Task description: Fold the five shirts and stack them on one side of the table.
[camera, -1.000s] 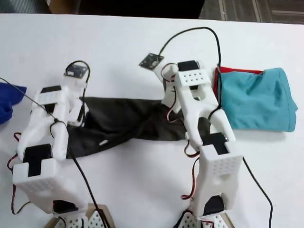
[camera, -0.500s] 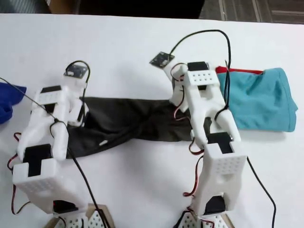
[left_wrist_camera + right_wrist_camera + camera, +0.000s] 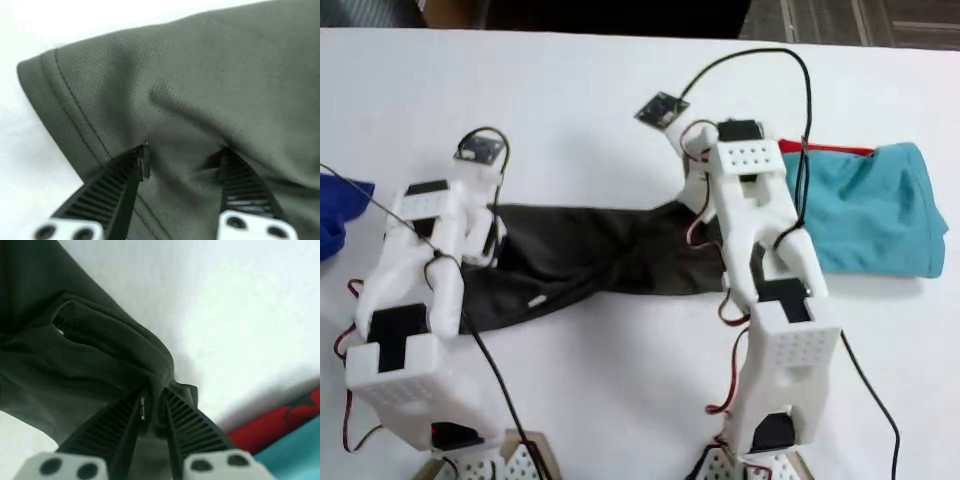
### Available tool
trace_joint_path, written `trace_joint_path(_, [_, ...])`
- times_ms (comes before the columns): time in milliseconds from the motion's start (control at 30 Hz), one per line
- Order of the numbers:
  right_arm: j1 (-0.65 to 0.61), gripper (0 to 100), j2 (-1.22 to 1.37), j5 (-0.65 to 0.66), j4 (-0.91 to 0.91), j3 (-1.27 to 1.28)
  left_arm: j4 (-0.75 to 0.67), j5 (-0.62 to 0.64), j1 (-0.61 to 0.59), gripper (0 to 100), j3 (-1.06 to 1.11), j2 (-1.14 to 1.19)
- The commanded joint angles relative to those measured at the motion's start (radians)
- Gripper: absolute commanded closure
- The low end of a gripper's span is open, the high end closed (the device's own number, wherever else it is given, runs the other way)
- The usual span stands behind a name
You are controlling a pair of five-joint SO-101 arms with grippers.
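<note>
Right gripper, pinching dark shirt edge, nudges toward teal shirt; left gripper unmoved, jaws spread on fabric.

Floor: grey, lined, top right of high view.
Dark shape: top centre, cannot identify.
Brown object: top left, cut off.
Wooden boards: near edge.

From my high camera I see a brightly lit white bench; beyond its far edge, a dark gap; grey floor behind.
</note>
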Motion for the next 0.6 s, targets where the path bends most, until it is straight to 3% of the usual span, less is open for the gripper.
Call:
trace_joint_path(0, [0.036, 93.0, -0.007, -0.006, -0.002, -0.057, -0.034, 0.003, 0.017, 76, -0.002, 0.002])
trace_joint_path(233, [0.044, 73.7, -0.012, -0.017, 0.022, -0.055, -0.034, 0.003, 0.017, 76, -0.002, 0.002])
trace_joint_path(333, [0.002, 73.5, -0.035, -0.092, 0.045, -0.051, -0.034, 0.003, 0.017, 76, -0.002, 0.002])
trace_joint_path(567, [-0.107, 78.6, -0.039, -0.103, 0.097, -0.041, -0.034, 0.003, 0.017, 76, -0.002, 0.002])
